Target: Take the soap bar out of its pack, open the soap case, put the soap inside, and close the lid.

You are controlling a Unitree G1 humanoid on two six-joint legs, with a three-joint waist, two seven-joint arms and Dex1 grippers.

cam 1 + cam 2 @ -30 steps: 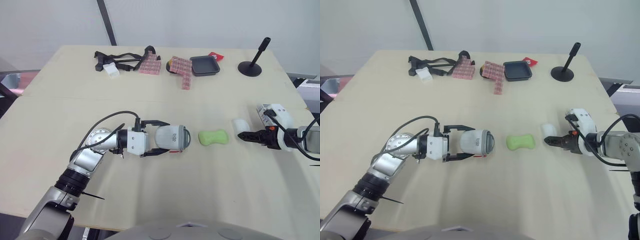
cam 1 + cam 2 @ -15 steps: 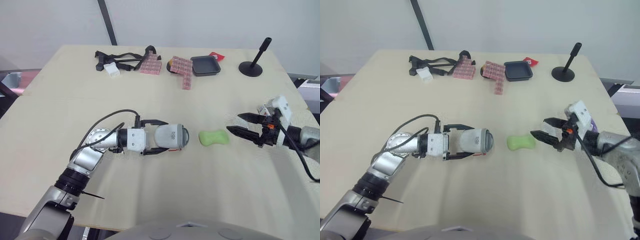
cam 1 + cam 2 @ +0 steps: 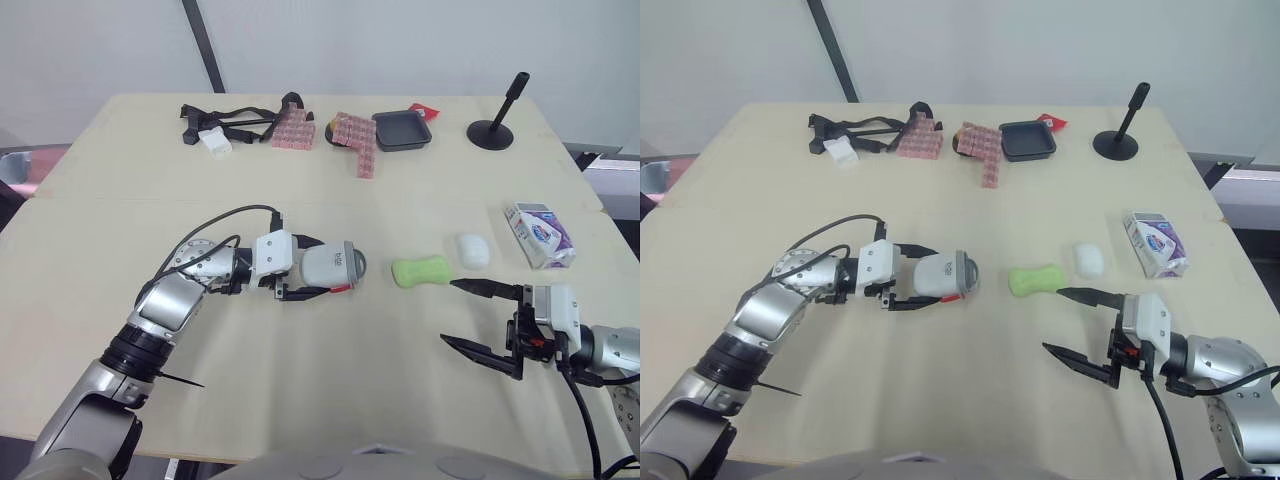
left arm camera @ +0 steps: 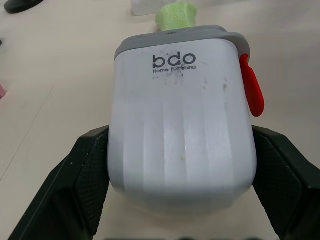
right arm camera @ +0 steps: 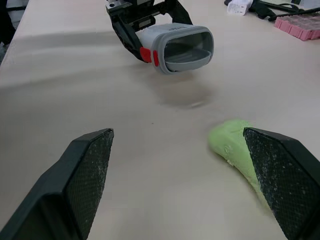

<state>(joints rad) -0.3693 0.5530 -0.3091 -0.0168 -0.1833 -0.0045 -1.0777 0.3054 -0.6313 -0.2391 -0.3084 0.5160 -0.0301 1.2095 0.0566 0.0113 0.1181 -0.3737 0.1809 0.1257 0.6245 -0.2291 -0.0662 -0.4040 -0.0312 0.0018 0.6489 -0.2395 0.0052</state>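
The green soap bar (image 3: pixel 421 271) lies bare on the table. Left of it, my left gripper (image 3: pixel 315 268) is shut on the white soap case (image 3: pixel 333 266), which is held on its side. The case's grey-rimmed mouth (image 5: pixel 186 44) faces the soap and looks hollow, and a red clasp (image 4: pixel 251 93) shows on its side. My right gripper (image 3: pixel 447 312) is open with nothing between its fingers (image 5: pixel 85 175), just to the near right of the soap. A small white piece (image 3: pixel 472 249) lies right of the soap. The soap pack (image 3: pixel 538 234) lies farther right.
Along the far edge are black straps (image 3: pixel 230 118), pink blocks (image 3: pixel 355 135), a dark tray (image 3: pixel 400 130) and a black stand (image 3: pixel 492 132). A cable (image 3: pixel 225 222) loops over my left arm.
My right gripper stayed open and moved from right of the soap toward the near edge. The left gripper keeps hold of the case. The camera shifted slightly.
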